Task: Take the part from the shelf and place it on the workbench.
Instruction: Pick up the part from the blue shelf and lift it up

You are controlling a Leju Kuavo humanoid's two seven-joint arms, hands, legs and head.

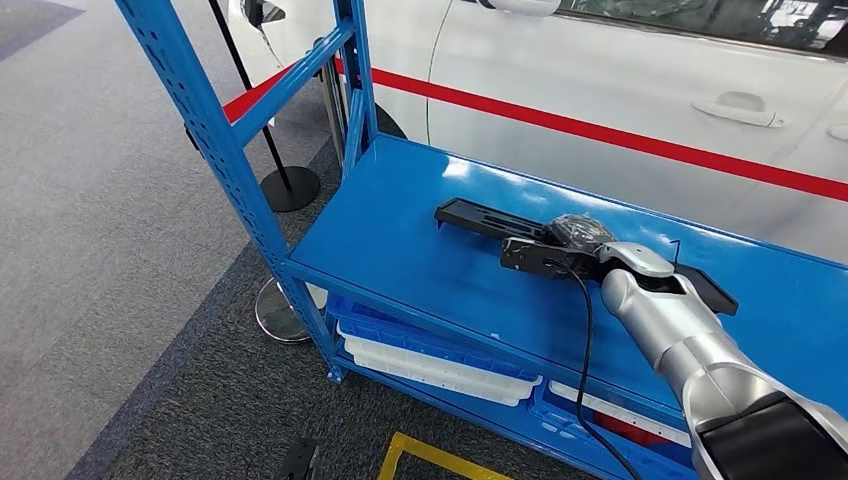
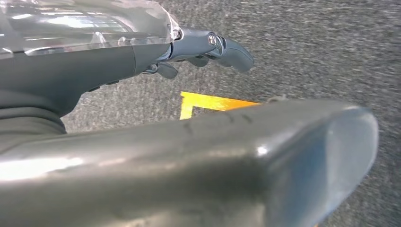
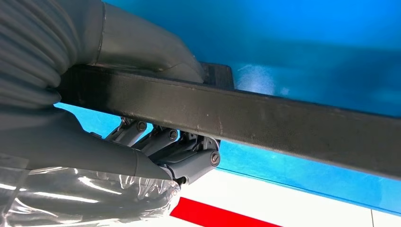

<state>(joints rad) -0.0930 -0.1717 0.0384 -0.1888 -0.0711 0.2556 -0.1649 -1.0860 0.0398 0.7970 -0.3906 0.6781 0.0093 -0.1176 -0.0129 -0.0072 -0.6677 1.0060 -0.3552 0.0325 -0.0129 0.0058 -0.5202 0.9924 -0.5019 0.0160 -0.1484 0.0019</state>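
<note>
The part [image 1: 480, 219], a long black bar, lies flat on the blue shelf [image 1: 400, 230], its long axis slanting across the shelf top from the far left to the near right. The right robot hand [image 1: 560, 248] sits over its middle and grasps it, fingers wrapped around the bar in the right wrist view. The left robot hand [image 2: 208, 49] hangs over the carpet holding nothing, fingers loosely curled, so the right arm is far nearer. No readable writing or brand shows.

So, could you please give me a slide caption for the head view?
The robot's right hand grips the long black part on the blue shelf, beside a white car.
</note>
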